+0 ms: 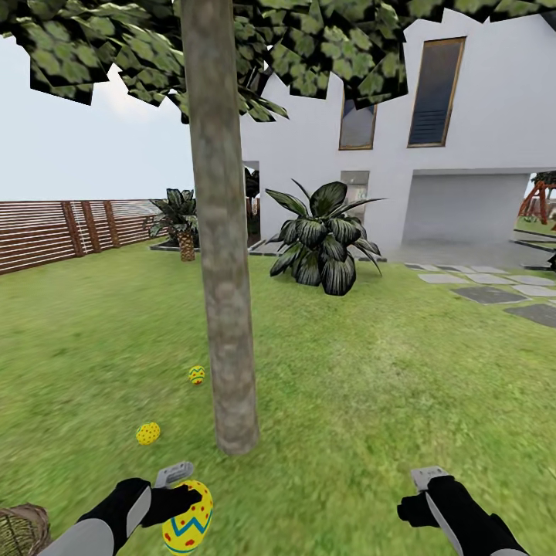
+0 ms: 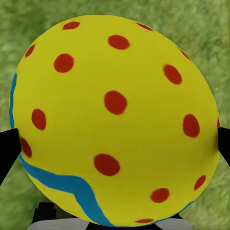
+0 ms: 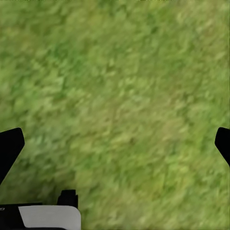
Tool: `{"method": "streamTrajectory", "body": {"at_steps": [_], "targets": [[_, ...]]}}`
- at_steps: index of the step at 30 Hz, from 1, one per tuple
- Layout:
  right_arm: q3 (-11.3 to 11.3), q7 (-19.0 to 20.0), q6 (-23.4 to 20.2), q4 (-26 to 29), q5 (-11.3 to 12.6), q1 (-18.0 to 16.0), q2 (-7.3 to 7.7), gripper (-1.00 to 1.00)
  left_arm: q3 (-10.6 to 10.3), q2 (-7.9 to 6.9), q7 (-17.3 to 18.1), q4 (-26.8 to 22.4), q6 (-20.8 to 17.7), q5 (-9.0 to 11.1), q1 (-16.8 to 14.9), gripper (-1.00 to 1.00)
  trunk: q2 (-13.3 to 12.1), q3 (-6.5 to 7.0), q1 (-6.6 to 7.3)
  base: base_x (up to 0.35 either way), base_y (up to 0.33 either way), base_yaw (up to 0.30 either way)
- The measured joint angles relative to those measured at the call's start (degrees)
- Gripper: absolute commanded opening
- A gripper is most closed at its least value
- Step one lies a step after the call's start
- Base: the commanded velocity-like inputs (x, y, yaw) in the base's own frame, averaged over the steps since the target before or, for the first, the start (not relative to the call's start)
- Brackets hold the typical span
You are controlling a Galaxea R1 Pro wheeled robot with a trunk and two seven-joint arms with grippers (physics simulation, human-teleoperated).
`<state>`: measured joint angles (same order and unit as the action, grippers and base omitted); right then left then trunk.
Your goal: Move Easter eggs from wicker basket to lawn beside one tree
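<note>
The tree [image 1: 224, 255] with its grey-brown trunk rises straight ahead on the lawn [image 1: 371, 386]. Two Easter eggs lie on the grass left of the trunk: one [image 1: 197, 374] farther off, one [image 1: 148, 433] nearer. My left gripper [image 1: 184, 516] is shut on the third egg [image 1: 188, 527], held low in front of the trunk and a little to its left; the left wrist view has this yellow, red-dotted egg [image 2: 115, 120] between the black fingers [image 2: 7, 153]. A rim of the wicker basket [image 1: 19, 529] peeks in at the lower left corner. My right gripper [image 1: 413, 506] hangs open over bare grass [image 3: 120, 105].
A dark broad-leaved plant [image 1: 324, 239] and a short palm [image 1: 181, 224] stand beyond the tree. A brown slatted fence [image 1: 69, 228] runs on the left, a white house [image 1: 432, 131] behind, stepping stones [image 1: 494, 289] on the right.
</note>
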<state>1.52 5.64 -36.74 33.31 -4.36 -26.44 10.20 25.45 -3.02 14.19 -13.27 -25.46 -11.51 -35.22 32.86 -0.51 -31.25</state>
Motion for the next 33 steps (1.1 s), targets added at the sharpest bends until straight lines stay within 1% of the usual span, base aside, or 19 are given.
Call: {"method": "streamTrajectory", "body": {"at_steps": [30, 32, 33], "targets": [[0.1, -0.1, -0.1, 0.1, 0.0, 0.0, -0.22, 1.0, 0.0, 0.44, -0.1, 0.4, 0.1, -0.1, 0.0, -1.0, 12.0, -5.34, -6.59, 0.0, 0.0, 0.0], [0.1, -0.1, -0.1, 0.1, -0.1, 0.0, -0.34, 1.0, 0.0, 0.57, -0.1, 0.4, 0.3, -0.1, 0.0, -1.0, 12.0, -5.35, -6.6, 0.0, 0.0, 0.0], [0.1, -0.1, -0.1, 0.0, -0.1, 0.0, -0.37, 1.0, 0.0, 0.64, -0.1, 0.4, 0.4, -0.1, 0.0, -1.0, 12.4, -5.52, -6.82, 0.0, 0.0, 0.0]]}}
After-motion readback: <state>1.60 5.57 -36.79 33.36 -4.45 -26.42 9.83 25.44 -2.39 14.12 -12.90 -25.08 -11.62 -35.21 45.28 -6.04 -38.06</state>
